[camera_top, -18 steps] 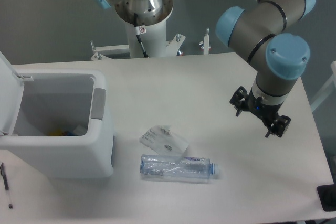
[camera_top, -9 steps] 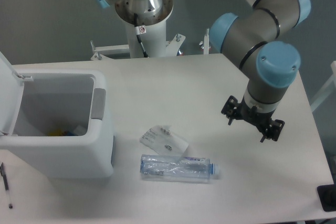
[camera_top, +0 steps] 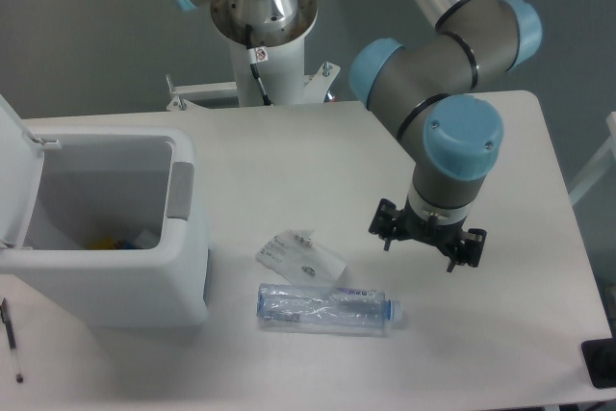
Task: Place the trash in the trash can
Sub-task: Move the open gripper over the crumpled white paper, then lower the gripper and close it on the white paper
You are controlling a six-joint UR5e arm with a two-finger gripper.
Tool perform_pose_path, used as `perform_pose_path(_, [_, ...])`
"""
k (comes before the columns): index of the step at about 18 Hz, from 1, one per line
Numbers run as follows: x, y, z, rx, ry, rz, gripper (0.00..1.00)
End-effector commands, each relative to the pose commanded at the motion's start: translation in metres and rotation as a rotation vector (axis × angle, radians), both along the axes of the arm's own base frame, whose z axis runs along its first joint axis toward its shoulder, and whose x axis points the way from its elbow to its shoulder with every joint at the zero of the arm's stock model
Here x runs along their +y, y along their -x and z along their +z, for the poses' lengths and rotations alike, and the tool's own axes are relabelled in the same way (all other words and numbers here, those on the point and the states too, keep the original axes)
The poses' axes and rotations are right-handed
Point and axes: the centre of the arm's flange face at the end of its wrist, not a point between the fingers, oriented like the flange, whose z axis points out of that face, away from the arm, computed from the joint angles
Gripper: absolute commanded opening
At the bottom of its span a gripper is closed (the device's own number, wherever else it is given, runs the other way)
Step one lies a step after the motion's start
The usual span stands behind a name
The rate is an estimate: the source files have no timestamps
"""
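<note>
Fixed camera: gripper (camera_top: 427,242) hangs with its fingers spread, nothing between them, above the table (camera_top: 318,156) to the right of the water bottle (camera_top: 327,308); probably lining up for a first pick; bottle lies on its side just right of the trash can (camera_top: 106,233), blue cap pointing away from the bin; crumpled wrapper (camera_top: 300,256) sits just beyond the bottle, between it and the bin's grey panel; neither piece is binned yet; lid stands open on the far-left side so the mouth is free for a drop; some coloured bits lie at the bottom inside; surface is a plain white tabletop; grey wall behind; arm's base pedestal (camera_top: 262,40) mounted behind the bin's back edge.
</note>
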Motion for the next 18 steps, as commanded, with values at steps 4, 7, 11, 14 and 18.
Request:
perform_pose_path(4, [-0.001,-0.039,-0.01,-0.051,-0.001,0.025,1.0])
perform_pose_path(7, [0.014,-0.067,-0.021,-0.071,0.019,0.159,1.0])
perform_pose_path(11, [0.016,-0.094,-0.036,-0.09,0.052,0.268,1.0])
perform_pose_path(14, [0.022,-0.101,-0.046,-0.079,0.044,0.334,1.0])
perform_pose_path(18, [0.016,-0.113,-0.066,-0.078,0.055,0.329,1.0])
